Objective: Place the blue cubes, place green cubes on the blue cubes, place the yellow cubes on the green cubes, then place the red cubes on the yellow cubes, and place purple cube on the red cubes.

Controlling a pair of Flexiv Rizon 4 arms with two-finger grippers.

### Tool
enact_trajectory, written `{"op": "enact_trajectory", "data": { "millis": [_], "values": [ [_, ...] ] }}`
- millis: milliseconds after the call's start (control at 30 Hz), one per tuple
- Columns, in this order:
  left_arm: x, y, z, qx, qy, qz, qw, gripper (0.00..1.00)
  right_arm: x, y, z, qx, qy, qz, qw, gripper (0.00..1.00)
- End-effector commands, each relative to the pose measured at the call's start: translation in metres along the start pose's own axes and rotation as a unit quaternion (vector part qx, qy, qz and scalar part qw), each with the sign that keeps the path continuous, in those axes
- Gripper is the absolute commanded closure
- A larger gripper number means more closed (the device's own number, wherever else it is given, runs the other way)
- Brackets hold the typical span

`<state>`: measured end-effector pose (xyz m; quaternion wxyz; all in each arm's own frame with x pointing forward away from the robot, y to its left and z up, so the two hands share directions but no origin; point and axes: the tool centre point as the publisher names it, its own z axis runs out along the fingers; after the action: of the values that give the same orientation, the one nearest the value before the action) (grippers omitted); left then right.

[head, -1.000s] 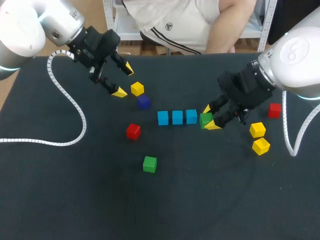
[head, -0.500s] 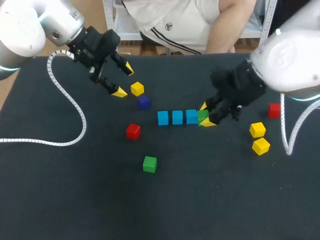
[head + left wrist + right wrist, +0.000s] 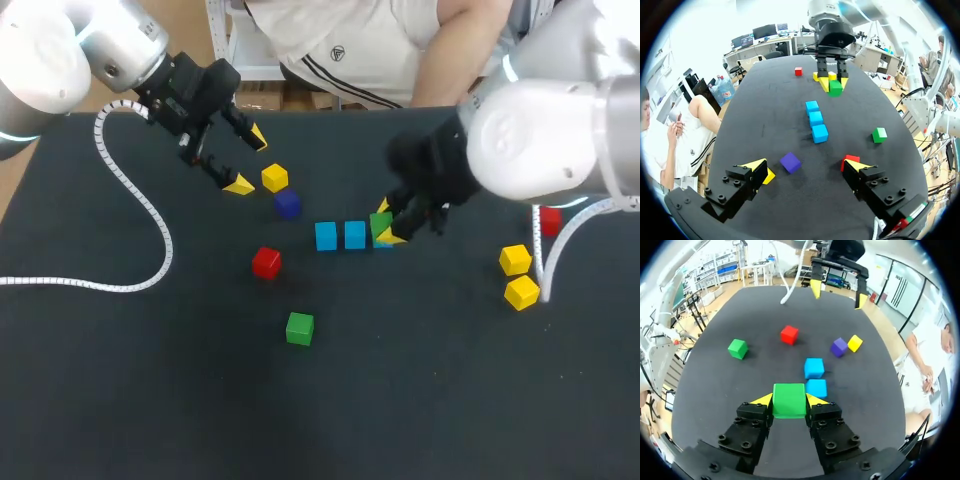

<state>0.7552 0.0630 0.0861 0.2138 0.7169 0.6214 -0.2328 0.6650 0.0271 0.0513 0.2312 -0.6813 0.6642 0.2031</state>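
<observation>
Entering from the upper left corner: left arm [image 3: 60,50], angled down over the table [image 3: 150,400], white coiled cable [image 3: 130,190] trailing beneath it. Left tool [image 3: 248,160] spread wide, gripping nothing, poised just beside a yellow cube [image 3: 274,178]. Near that, a purple cube [image 3: 287,204]; lower down, a red cube [image 3: 266,262] and a loose green cube [image 3: 299,328], each apart from the rest. At mid-table, a row of blue cubes [image 3: 355,235], side by side. Over the row's right end, the held green cube [image 3: 381,225], pinched from two sides by the right tool [image 3: 386,223]; whether touching the blue cube beneath, impossible to tell. Right arm [image 3: 540,130] stretched in from the right, short of the middle, wrist tilted down. Farther right, two yellow cubes [image 3: 518,276] close together, and a second red cube [image 3: 549,220] half hidden behind the arm.
</observation>
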Motion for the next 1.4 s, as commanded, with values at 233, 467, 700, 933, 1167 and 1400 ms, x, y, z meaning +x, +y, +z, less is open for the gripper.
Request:
{"op": "enact_trajectory", "data": {
  "millis": [233,467,700,933,1167,1400],
  "values": [
    [0.0,0.003,0.0,0.003,0.0,0.001,1.0,0.0,-0.001,-0.015,-0.001,-0.014,-0.054,0.017,0.998,1.0],
    [0.0,0.003,0.0,0.003,0.0,0.001,1.0,0.0,0.005,-0.019,0.005,-0.024,-0.082,0.065,0.994,1.0],
    [0.0,0.003,0.0,0.003,0.0,0.001,1.0,0.0,-0.001,-0.019,0.015,-0.02,-0.068,0.048,0.996,1.0],
    [0.0,0.003,0.0,0.003,0.0,0.001,1.0,0.0,0.0,-0.023,0.028,-0.007,-0.054,0.019,0.998,1.0],
    [0.0,0.003,0.0,0.003,0.0,0.001,1.0,0.0,0.009,-0.031,0.032,0.008,-0.066,0.007,0.998,1.0],
    [0.0,0.003,0.0,0.003,0.0,0.001,1.0,0.0,0.014,-0.038,0.035,-0.001,-0.069,0.015,0.998,1.0]
  ]
}}
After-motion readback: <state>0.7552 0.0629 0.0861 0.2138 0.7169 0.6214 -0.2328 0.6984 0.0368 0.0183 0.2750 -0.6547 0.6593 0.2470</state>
